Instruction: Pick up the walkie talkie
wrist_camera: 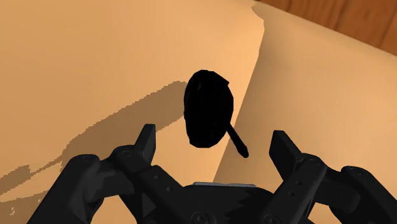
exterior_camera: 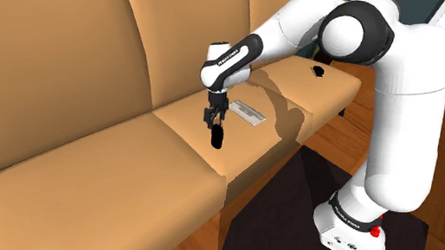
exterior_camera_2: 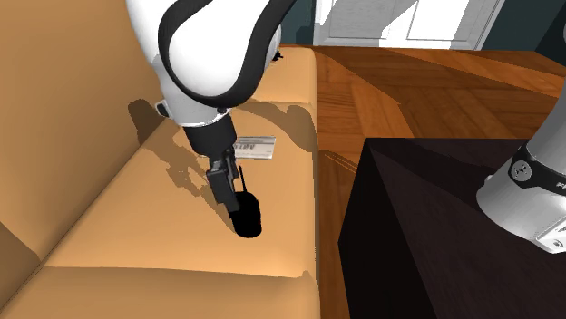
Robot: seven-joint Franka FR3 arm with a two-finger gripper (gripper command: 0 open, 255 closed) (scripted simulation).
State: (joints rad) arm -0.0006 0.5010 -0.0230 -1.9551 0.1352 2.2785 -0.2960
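The walkie talkie [wrist_camera: 207, 107] is a plain black rounded body with a short antenna, lying on the tan sofa seat [exterior_camera: 120, 160] near its front edge. My black gripper [wrist_camera: 213, 137] hangs right above it, open, with the fingers [wrist_camera: 146, 137] wide apart on either side and not touching it. In the shoulder view the gripper [exterior_camera: 214, 124] points down at the walkie talkie [exterior_camera: 217, 137]. The second exterior view shows the gripper [exterior_camera_2: 227, 188] just above the walkie talkie [exterior_camera_2: 247, 217], close to the seam between two cushions.
A flat grey rectangular item [exterior_camera: 247, 111] lies on the seat just beyond the gripper. A small black object [exterior_camera: 316, 71] sits on the far cushion. A dark raised block on the wooden floor carries my base [exterior_camera: 351, 236].
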